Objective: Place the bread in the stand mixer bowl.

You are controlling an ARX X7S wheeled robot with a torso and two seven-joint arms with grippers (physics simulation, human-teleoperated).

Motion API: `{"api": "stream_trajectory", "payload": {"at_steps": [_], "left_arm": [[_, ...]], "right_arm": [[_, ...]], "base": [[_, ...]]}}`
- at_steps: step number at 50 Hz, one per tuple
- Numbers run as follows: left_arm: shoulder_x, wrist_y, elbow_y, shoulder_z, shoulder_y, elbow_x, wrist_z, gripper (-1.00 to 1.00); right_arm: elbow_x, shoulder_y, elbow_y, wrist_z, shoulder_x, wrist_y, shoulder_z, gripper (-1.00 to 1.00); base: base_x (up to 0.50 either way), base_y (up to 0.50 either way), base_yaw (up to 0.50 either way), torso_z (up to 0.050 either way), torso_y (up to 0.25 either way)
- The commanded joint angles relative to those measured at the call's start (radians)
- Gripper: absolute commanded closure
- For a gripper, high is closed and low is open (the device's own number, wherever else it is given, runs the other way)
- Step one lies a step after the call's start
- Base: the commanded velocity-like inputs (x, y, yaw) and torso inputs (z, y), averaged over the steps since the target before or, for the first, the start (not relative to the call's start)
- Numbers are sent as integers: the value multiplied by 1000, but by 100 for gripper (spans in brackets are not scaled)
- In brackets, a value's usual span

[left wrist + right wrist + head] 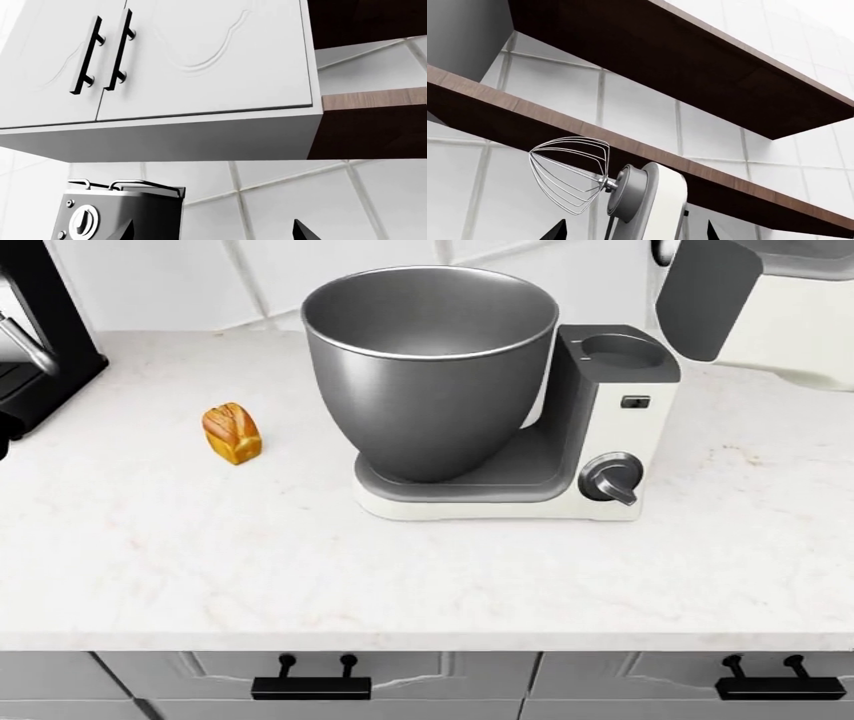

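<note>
In the head view the bread, a tiny golden-brown loaf, stands on the white marble counter, left of the stand mixer bowl. The bowl is large, dark grey steel and empty, seated on the white mixer base. Neither gripper shows in the head view. In the left wrist view only two dark fingertips show, set wide apart with nothing between them; the left gripper is open. The right gripper is also open, its tips wide apart, aimed up at the tilted-back mixer head with its whisk.
The mixer body with its dial stands right of the bowl, its raised head at the top right. A black appliance sits at the counter's left; it also shows in the left wrist view. White wall cabinets and dark wood shelves hang above. Drawers with black handles lie below the counter edge.
</note>
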Motion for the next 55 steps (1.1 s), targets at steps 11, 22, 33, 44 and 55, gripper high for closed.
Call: {"api": "stream_trajectory", "payload": {"at_steps": [11, 22, 33, 44, 55], "left_arm": [[8, 13, -15, -25, 4, 7, 6, -100], [2, 17, -14, -16, 8, 4, 0, -100], [4, -80, -124, 159, -74, -100, 54, -100], [55, -305, -350, 314, -258, -252, 37, -100], [75, -329, -505, 364, -322, -215, 17, -100]], "right_arm": [[-60, -2, 0, -52, -34, -26, 7, -100], [-70, -2, 0, -53, -37, -38, -1, -100], [-74, -2, 0, -59, -38, -39, -2, -100], [-84, -2, 0, -68, -46, -40, -14, -100], [-86, -2, 0, -59, -34, -37, -25, -100]], "base": [[448, 0, 0, 0, 1], [26, 0, 0, 0, 1], [0, 0, 0, 0, 0], [0, 0, 0, 0, 0], [0, 0, 0, 0, 0]]}}
